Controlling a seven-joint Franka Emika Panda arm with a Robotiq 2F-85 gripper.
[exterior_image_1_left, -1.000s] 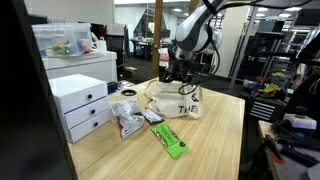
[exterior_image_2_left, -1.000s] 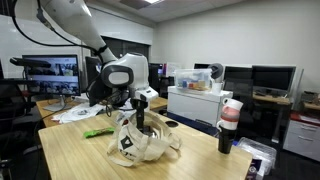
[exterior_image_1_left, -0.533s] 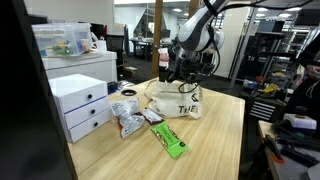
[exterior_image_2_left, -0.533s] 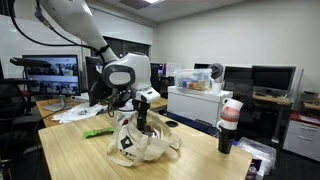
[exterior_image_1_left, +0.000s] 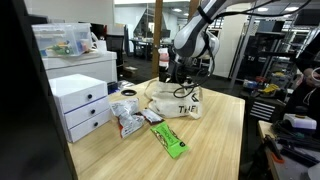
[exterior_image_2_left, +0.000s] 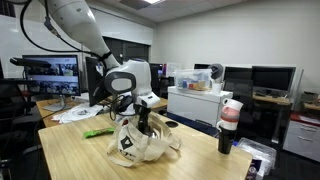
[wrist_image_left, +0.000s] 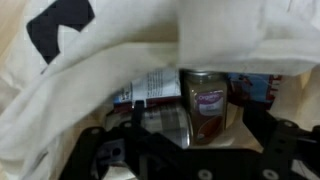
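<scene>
Two dark fingers (wrist_image_left: 108, 155) of the gripper (wrist_image_left: 190, 140) stand spread wide at the bottom of the wrist view, pinching nothing, inside the mouth of a white bag (wrist_image_left: 90, 70). Between them, deeper in the bag, a jar (wrist_image_left: 206, 105) with brownish contents stands just beside a can (wrist_image_left: 165, 125). A printed pack (wrist_image_left: 150, 85) lies behind the can. Whether the fingers touch either one cannot be told. In both exterior views the gripper dips into the bag from above, and the bag sits slumped on a wooden table (exterior_image_1_left: 215, 135). A green packet (exterior_image_1_left: 170, 140) lies near the bag, with silver pouches (exterior_image_1_left: 128, 118) beside it. Farther off stand white drawers (exterior_image_1_left: 80, 105).
</scene>
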